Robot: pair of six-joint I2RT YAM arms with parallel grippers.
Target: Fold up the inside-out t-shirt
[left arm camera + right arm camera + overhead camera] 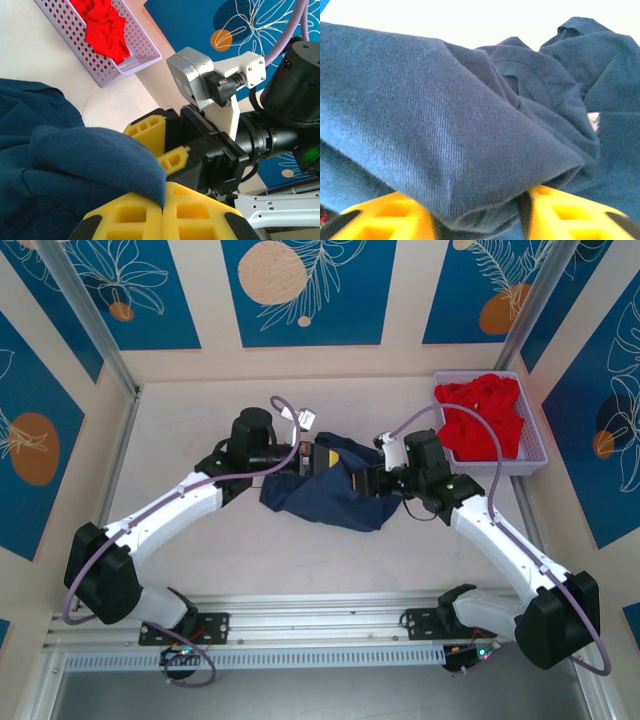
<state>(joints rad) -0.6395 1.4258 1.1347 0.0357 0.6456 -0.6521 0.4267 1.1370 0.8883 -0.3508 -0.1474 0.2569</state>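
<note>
shirts: just one, the navy t-shirt [325, 490], which sat bunched in a heap right between the two grippers and sagged onto the table [190, 410] under them
grippers: two, pointed at each other almost nose to nose over the heap
left gripper [315, 455]: its yellow fingers [125, 217] were squeezed tight together, and a fold edge of the shirt was pinched right at the seam between them
right gripper [368, 480]: narrow, with its fingers [395, 220] still part open, closing on a thick roll of the navy cloth
baskets: one lilac basket [535, 465], off behind the right gripper and well apart from the left one
red garment [480, 415]: one, crumpled up inside that basket, nowhere near either gripper's fingers
</note>
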